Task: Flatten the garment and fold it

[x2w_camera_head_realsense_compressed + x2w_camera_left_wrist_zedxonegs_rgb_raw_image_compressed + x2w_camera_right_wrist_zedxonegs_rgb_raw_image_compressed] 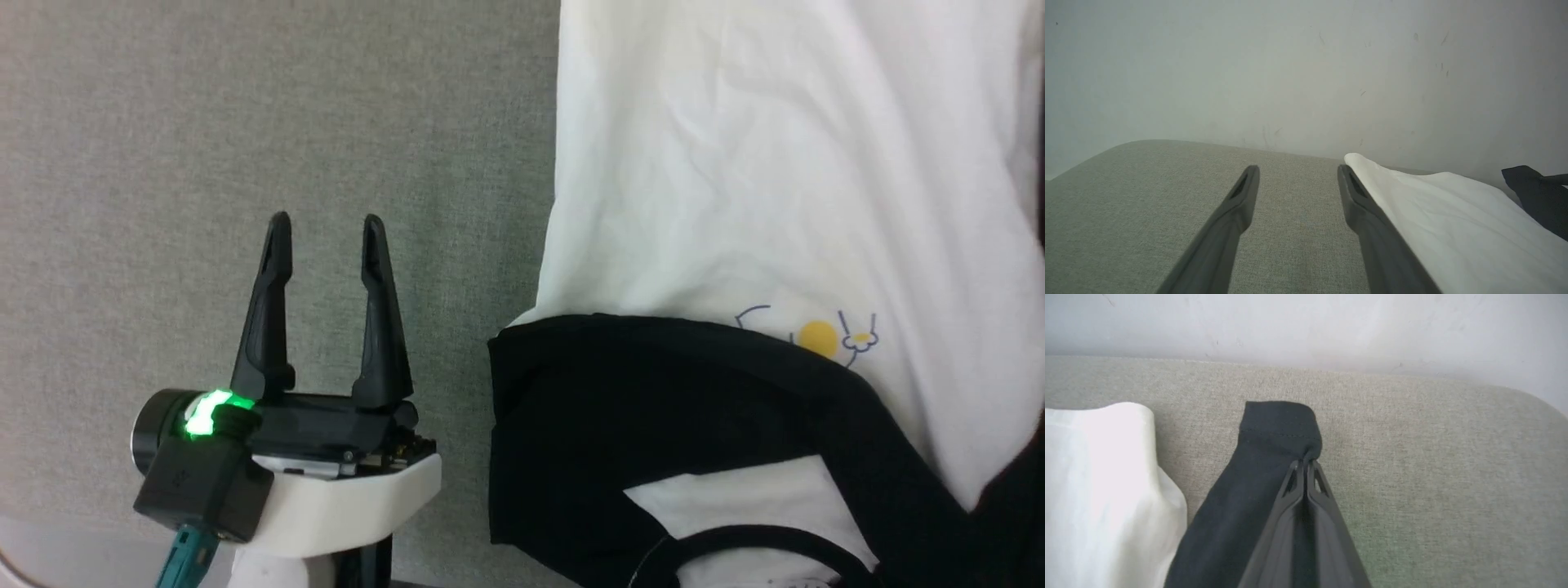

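The garment (775,163) runs off the head view's top, right and bottom edges. A black sleeve (653,408) lies over the lower left of the chest print (819,337). The collar band (759,532) is cut by the bottom edge, its lettering too small to read. In the right wrist view the right tool (1305,462) hides how much cloth sits between its closed tips.

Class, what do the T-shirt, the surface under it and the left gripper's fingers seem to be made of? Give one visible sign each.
T-shirt: thin matte knit, likely cotton; it creases softly.
Surface: grey woven upholstery cloth; fine weave shows.
Left gripper fingers: probably hard black plastic, matte; smooth moulded shape.
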